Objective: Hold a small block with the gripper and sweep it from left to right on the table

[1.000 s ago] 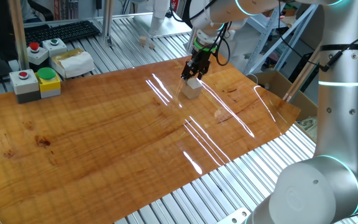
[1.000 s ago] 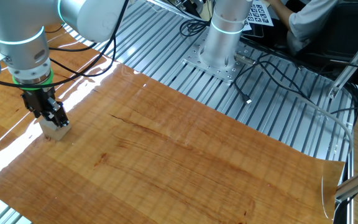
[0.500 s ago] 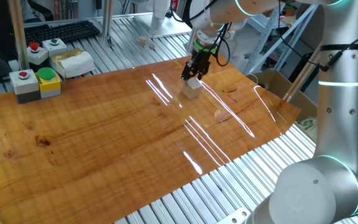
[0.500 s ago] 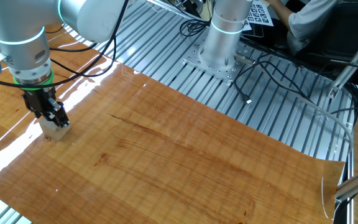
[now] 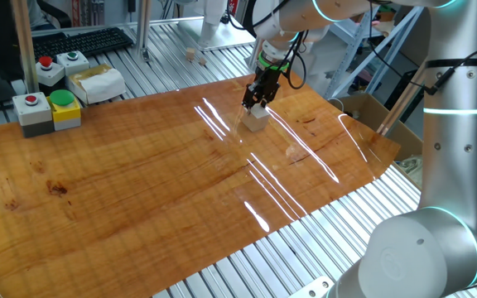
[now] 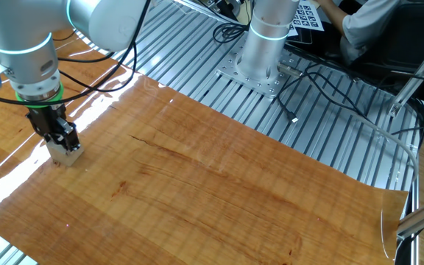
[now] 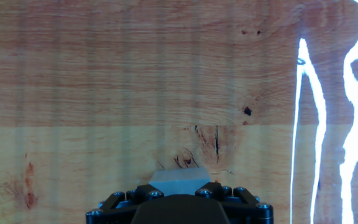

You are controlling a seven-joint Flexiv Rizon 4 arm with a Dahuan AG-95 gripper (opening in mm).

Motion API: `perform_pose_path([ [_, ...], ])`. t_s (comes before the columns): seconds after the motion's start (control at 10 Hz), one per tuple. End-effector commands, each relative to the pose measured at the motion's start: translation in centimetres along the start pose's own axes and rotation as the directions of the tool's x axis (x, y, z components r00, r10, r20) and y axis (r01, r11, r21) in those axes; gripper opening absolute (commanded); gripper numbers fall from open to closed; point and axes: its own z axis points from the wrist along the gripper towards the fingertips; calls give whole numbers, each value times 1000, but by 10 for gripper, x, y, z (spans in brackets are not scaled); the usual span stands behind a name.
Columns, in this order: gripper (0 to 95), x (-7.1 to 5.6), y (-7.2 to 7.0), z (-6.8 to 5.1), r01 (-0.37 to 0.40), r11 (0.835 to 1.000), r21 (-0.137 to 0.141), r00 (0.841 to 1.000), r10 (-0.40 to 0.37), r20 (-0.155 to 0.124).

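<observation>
claw: closed on small block | block rested on table | located upper centre of frame

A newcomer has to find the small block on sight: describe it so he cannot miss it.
Start at the table, the big glossy orange-brown board, and follow the white-silver arm down to its black claw. The small block is the pale beige cube clamped in the claw and resting on the wood. Unlike the grey boxes at the board's other end, it has no buttons.
</observation>
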Motion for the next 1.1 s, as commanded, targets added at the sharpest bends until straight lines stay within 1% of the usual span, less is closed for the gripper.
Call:
perform_pose_path([
  [0.1,570,1,1,0,2,1000,2,1000,-2,1],
  [0.2,570,1,1,0,10,1000,1,1000,-10,0],
  [0.3,190,1,1,0,19,1000,0,1000,-19,-1],
  [0.4,0,1,1,1,28,1000,0,1000,-28,-1],
  [1.1,0,1,1,2,31,1000,1,1000,-31,-2],
])
